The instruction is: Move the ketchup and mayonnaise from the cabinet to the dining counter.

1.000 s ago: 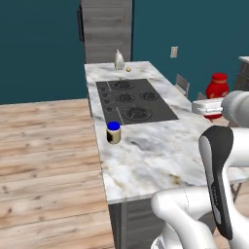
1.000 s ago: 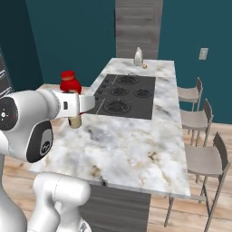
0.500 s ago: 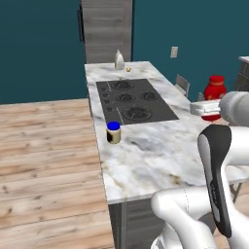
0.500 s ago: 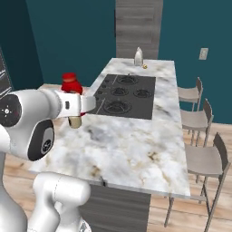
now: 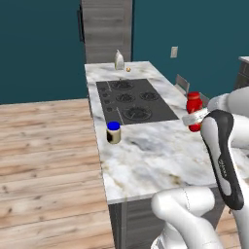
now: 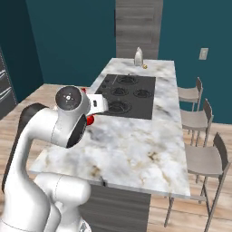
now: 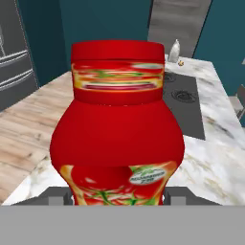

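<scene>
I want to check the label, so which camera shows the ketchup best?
The hand view: the ketchup stands close up, label and cap plain. The left base view shows it small, partly behind the arm, by the dining counter's right edge. The right base view shows a red sliver behind the arm.

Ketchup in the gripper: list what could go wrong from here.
1. The ketchup is held above the dining counter; released from up there, it would likely tip or roll.
2. The mayonnaise stands near the counter's left edge; a sweeping arm could knock it to the floor.
3. A careless set-down might land on the cooktop rather than the marble.
</scene>
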Controlling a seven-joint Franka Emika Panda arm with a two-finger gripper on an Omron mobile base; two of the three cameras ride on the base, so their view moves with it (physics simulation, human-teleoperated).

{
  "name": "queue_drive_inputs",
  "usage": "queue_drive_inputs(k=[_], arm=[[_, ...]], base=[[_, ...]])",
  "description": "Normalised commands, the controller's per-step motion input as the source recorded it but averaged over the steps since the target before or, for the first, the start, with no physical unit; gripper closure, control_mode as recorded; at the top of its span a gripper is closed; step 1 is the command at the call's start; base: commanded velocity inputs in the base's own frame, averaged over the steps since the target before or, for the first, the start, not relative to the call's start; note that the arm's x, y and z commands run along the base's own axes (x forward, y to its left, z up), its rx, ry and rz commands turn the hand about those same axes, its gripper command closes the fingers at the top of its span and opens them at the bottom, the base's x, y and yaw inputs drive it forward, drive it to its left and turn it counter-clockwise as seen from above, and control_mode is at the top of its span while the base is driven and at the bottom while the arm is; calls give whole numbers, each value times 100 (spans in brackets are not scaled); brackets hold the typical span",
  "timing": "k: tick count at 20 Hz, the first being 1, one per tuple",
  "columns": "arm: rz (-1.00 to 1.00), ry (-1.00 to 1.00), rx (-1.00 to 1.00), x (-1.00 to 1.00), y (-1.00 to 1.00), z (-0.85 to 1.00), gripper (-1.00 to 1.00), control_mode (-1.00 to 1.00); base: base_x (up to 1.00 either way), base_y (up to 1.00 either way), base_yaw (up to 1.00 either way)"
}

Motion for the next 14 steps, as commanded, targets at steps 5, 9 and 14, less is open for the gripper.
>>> queue_drive_inputs(k=[5,9,14], arm=[[52,15,0,58,-10,-71,100,-100],[47,12,2,49,-1,-48,100,-100],[28,11,8,41,0,-25,100,-100]], base=[[0,0,0],[0,0,0],[0,0,0]])
